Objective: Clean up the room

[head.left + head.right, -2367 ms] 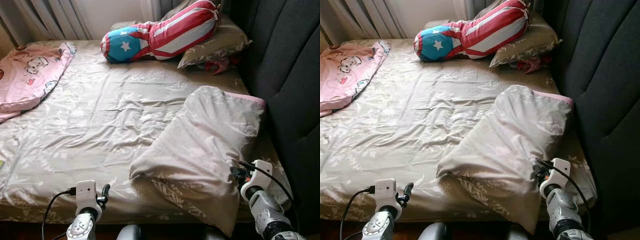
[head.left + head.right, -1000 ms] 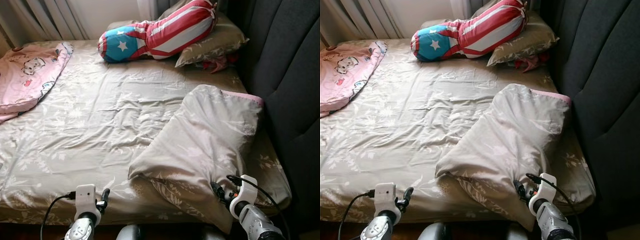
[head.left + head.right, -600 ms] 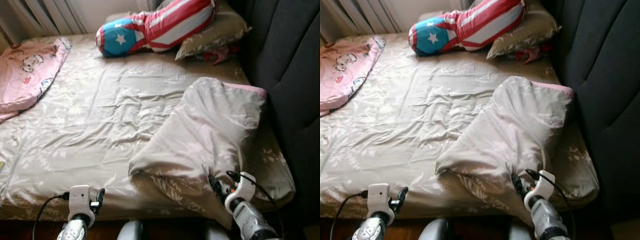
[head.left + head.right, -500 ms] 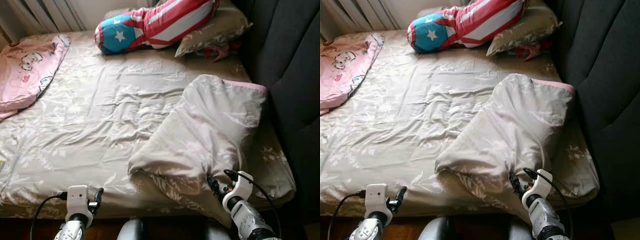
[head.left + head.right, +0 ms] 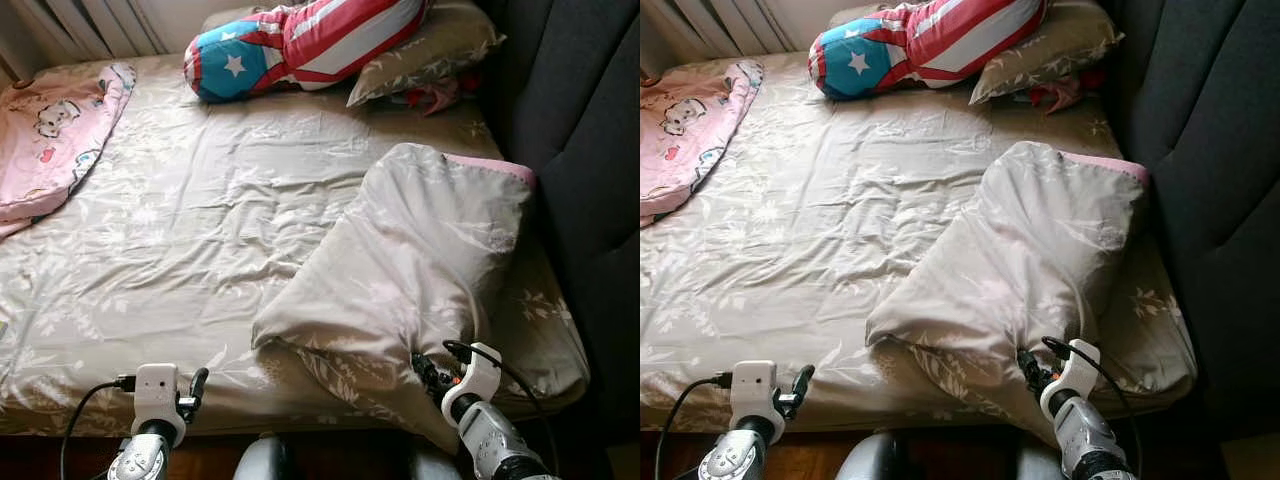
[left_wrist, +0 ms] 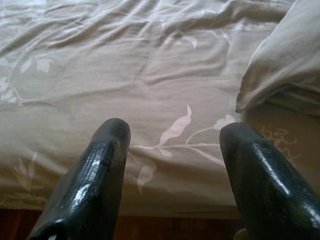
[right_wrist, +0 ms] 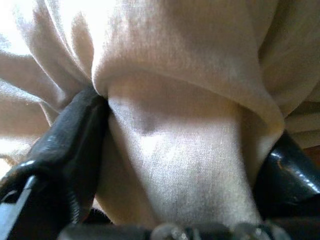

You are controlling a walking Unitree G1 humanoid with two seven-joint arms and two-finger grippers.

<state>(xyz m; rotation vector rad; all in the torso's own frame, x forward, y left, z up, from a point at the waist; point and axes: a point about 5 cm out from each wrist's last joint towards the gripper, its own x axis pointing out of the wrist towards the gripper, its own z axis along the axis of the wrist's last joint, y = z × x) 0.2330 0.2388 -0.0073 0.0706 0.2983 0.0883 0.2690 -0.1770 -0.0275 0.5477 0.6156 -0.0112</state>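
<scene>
Right gripper [image 5: 428,372] open against the folded beige duvet [image 5: 420,255] at the bed's near edge.
Its fingers stand wide apart around a loose fold that hides their tips; left gripper [image 6: 172,137] hovers spread wide, empty, over the leaf-print sheet [image 5: 200,210].

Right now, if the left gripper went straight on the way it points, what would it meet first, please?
Most likely the bed sheet at the near edge of the mattress: the left gripper is open, pointing onto bare sheet. The folded duvet lies off to one side, probably outside that line.
</scene>
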